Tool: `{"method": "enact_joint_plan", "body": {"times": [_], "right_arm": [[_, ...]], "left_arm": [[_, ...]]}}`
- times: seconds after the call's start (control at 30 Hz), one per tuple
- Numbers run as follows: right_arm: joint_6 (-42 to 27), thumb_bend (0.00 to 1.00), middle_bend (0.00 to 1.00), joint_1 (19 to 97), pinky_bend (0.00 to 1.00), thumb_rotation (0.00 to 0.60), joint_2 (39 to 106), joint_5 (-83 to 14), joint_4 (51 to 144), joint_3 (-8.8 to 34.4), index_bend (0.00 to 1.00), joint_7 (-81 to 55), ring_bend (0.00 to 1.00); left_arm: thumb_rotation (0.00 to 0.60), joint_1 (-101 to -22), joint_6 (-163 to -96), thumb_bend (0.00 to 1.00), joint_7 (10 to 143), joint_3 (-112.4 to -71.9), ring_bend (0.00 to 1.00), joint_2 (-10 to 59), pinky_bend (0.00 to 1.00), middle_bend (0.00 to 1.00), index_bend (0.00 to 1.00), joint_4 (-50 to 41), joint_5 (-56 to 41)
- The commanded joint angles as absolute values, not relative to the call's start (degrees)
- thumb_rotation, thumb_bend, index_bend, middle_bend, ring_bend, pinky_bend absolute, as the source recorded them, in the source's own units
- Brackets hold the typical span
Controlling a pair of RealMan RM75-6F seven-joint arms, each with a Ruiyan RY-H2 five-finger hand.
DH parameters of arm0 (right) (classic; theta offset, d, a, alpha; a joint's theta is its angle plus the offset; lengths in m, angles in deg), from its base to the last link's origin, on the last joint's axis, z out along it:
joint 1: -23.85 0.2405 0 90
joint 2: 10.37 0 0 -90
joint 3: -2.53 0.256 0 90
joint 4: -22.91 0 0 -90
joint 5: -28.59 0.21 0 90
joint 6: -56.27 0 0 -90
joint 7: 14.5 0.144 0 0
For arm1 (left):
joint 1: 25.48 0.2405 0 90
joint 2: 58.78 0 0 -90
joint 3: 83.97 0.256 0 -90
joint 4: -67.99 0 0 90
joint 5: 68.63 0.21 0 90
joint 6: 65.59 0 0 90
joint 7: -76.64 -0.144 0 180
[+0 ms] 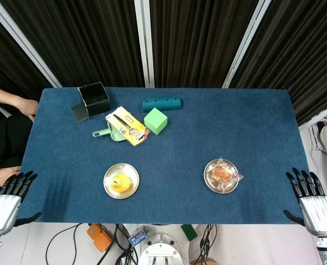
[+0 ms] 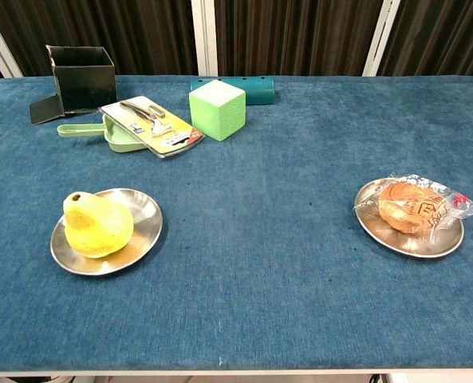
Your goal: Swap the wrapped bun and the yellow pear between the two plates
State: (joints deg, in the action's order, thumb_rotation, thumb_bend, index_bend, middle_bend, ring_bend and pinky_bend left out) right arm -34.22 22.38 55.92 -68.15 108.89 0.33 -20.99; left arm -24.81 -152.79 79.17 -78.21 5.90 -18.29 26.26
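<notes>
A yellow pear [image 2: 97,224] lies on the left metal plate [image 2: 144,235]; in the head view the pear [image 1: 120,183] sits on the same plate [image 1: 109,188]. A wrapped bun [image 2: 415,205] rests on the right metal plate [image 2: 380,227], also seen from the head as the bun [image 1: 223,175] on its plate [image 1: 210,183]. My left hand [image 1: 9,200] hangs off the table's near left corner, fingers spread, holding nothing. My right hand [image 1: 311,201] hangs off the near right corner, fingers spread and empty. Neither hand shows in the chest view.
At the back left stand a black open box [image 1: 93,98], a green scoop [image 1: 112,132] under a carded tool pack [image 1: 127,126], a light green cube [image 1: 155,121] and a teal bar [image 1: 161,104]. A person's arms [image 1: 11,102] are at the left edge.
</notes>
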Motion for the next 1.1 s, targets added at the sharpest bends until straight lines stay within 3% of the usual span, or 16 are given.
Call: {"method": "enact_joint_plan", "body": {"times": [0.03, 0.27, 0.5, 0.73, 1.0, 1.1], "right_arm": [[-33.54, 0.16, 0.0, 22.79, 0.0, 0.6, 56.11, -67.76, 109.24, 0.59, 0.0, -21.78, 0.0], [-28.7, 0.16, 0.0, 26.23, 0.0, 0.6, 55.99, -68.35, 110.54, 0.84, 0.0, -21.47, 0.0], [-13.01, 0.16, 0.0, 36.9, 0.0, 0.6, 54.91, -64.57, 117.35, 4.83, 0.0, -28.69, 0.0], [-0.53, 0.18, 0.0, 45.66, 0.0, 0.6, 60.08, -57.08, 120.03, 8.22, 0.0, -41.56, 0.0], [4.68, 0.23, 0.0, 49.4, 0.0, 0.6, 64.2, -50.04, 118.64, 7.75, 0.0, -48.89, 0.0], [5.85, 0.27, 0.0, 50.63, 0.0, 0.6, 65.45, -48.63, 117.21, 7.47, 0.05, -48.77, 0.0]], "left_arm": [[0.6, -25.09, -152.35, 0.06, 79.01, -78.4, 0.0, 5.86, 0.06, 0.02, 0.0, -18.43, 25.89], [0.6, -24.7, -153.21, 0.06, 78.86, -78.33, 0.0, 5.83, 0.06, 0.02, 0.0, -18.76, 26.08], [0.6, -24.44, -153.72, 0.06, 79.31, -78.54, 0.0, 5.74, 0.06, 0.02, 0.0, -18.61, 25.73], [0.6, -24.49, -153.52, 0.06, 79.85, -79.09, 0.0, 5.58, 0.06, 0.02, 0.0, -18.57, 24.67], [0.6, -24.52, -153.27, 0.06, 80.23, -79.3, 0.0, 5.5, 0.06, 0.02, 0.0, -18.59, 24.12], [0.6, -24.55, -153.21, 0.06, 80.3, -79.27, 0.0, 5.49, 0.06, 0.02, 0.0, -18.59, 24.17]]}}
